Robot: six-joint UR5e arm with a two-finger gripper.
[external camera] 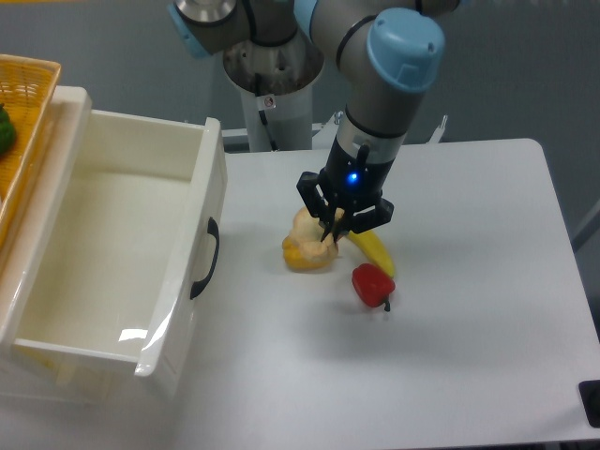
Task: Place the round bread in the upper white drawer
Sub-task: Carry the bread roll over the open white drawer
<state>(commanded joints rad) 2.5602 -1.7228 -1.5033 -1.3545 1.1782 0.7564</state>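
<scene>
**Bun gripped at the table's middle, drawer standing open**

Gripper (330, 228) seen clenched on the round bread (306, 225), black fingers pinching the pale bun at its right side, a blue light glowing on the wrist just above. Bread partly hiding a yellow-orange pepper (305, 255); whether it is pressed against the pepper or clear of it, and whether it is raised or in contact with the table, not discernible. Just right of the fingers, a yellow banana-like piece (375, 251) lying slantwise, its lower end touching or nearly touching a red pepper (372, 283) with a dark stem pointing down. Arm rising from the gripper up and back to grey links with light-blue caps, toward the base at the table's far edge.

Further left, the upper white drawer (202, 202) pulled out, glossy interior showing nothing inside, black curved handle on the front wall facing the bread, well apart from it. At the far left edge, a woven yellow basket (33, 80) with something green in it, partly cut off.
</scene>
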